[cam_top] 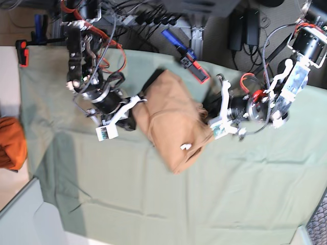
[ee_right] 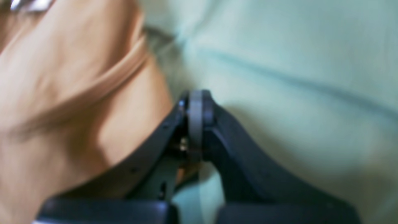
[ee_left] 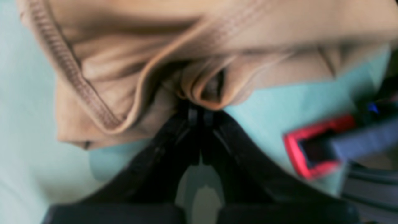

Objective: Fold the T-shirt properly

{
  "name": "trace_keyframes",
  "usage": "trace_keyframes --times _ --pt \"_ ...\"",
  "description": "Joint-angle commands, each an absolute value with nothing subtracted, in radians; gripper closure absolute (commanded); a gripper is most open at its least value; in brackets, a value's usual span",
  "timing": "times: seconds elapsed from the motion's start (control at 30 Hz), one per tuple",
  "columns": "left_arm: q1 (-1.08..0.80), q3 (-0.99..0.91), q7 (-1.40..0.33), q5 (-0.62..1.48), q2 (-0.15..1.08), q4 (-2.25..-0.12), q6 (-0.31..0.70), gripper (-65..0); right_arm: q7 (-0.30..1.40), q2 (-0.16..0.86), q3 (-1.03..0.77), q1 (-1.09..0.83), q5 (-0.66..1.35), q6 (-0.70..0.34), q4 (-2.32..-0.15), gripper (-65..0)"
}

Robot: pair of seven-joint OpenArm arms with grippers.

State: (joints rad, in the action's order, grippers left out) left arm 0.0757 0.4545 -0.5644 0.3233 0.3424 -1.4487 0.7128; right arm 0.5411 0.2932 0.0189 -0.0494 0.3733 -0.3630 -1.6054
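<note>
In the left wrist view, the left gripper (ee_left: 199, 109) has its jaws pressed together on a bunched fold of the T-shirt (ee_left: 192, 37), which fills the frame from nine o'clock round to two o'clock; a stitched hem (ee_left: 74, 74) runs down toward seven o'clock, and the green cloth (ee_left: 279, 102) shows beneath, with a red clamp (ee_left: 311, 146) out at four o'clock. In the right wrist view, much blurred, the right gripper (ee_right: 196, 102) has its jaws closed, tip against tip; the T-shirt (ee_right: 71, 93) lies just beside it from eight to eleven o'clock, and whether any fabric is caught between the tips cannot be told, while the green cloth (ee_right: 295, 77) spreads toward three o'clock. In the base view, the T-shirt (cam_top: 171, 120) sits as a rumpled bundle near the middle of the green cloth (cam_top: 204, 204), the right gripper (cam_top: 137, 111) at its nine o'clock edge and the left gripper (cam_top: 210, 124) at its three o'clock edge; an orange cloth (cam_top: 10, 143) lies far off at nine o'clock. The garment looks bunched, not laid flat, so the step seems to be gathering or spreading it; next, the arms likely need to draw apart and lay it out smooth.
</note>
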Motion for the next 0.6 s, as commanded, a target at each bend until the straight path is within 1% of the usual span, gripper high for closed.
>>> trace_keyframes --times 0.0,0.17,0.27,0.47,0.57 --pt "0.101 0.450 -0.579 0.286 0.349 -1.426 0.698 0.0 0.521 0.302 0.012 -0.070 0.399 -0.476 -1.646 0.0" --pt "0.183 0.450 -0.511 0.254 0.331 -1.328 0.698 0.0 0.521 0.294 0.012 -0.199 0.443 -0.476 -1.766 0.0" --pt "0.235 0.450 -0.493 0.246 0.301 -1.288 0.698 0.0 0.521 0.272 0.013 -0.260 0.462 -0.476 -1.826 0.0" --pt "0.314 0.450 -0.497 0.246 0.233 -1.227 0.698 0.0 0.525 0.189 0.014 -0.313 0.470 -0.476 -1.884 0.0" --pt "0.331 0.450 -0.577 0.285 0.236 -1.232 0.698 0.0 0.525 0.180 0.010 -0.313 0.435 -0.476 -1.885 0.0"
